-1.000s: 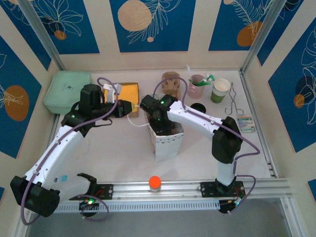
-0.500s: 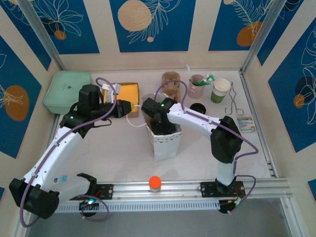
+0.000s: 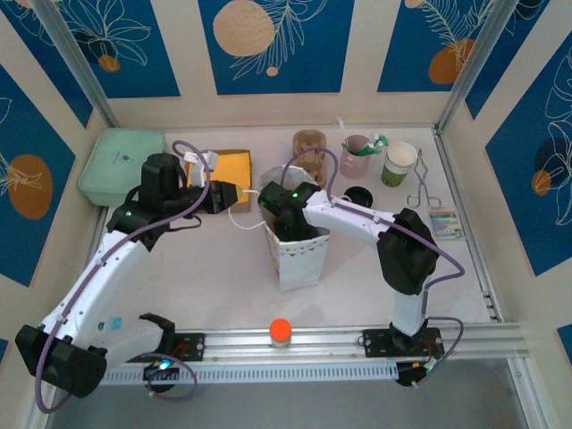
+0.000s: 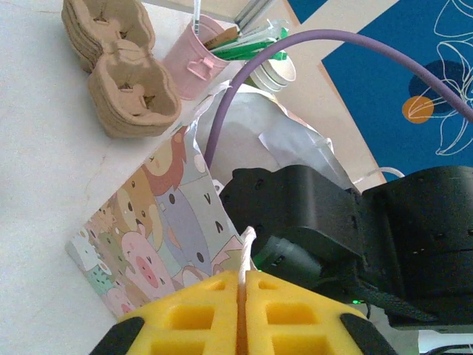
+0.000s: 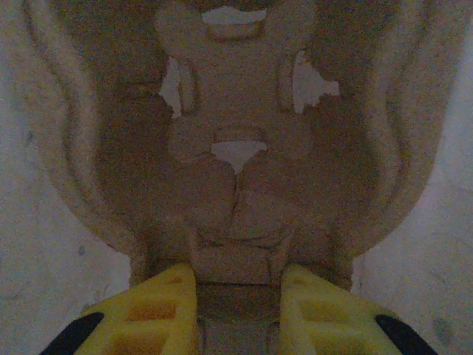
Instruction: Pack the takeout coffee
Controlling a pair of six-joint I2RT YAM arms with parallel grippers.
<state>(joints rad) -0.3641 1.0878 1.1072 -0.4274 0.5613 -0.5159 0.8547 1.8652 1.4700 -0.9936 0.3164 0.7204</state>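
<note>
The takeout coffee (image 3: 358, 194) shows its round black lid from above, standing on the table just right of the paper bag (image 3: 299, 255). My left gripper (image 3: 234, 197) (image 4: 242, 275) is shut on the bag's white string handle (image 4: 247, 248) and holds it out to the left. My right gripper (image 5: 238, 277) is down inside the bag's open top (image 3: 288, 225). Its yellow fingers (image 5: 166, 296) are shut on the middle tab of a brown cardboard cup carrier (image 5: 236, 163), which lies in the dim bag interior.
Along the back stand a stack of cardboard carriers (image 3: 310, 147), a pink cup with straws (image 3: 357, 154) and lidless green cups (image 3: 399, 164). Tongs (image 3: 420, 183) and packets (image 3: 444, 223) lie at the right. A mint box (image 3: 121, 165) and a yellow pad (image 3: 234, 165) are at the left.
My right wrist has sunk slightly deeper into the bag with the carrier. The left gripper has kept the handle in the same place.
</note>
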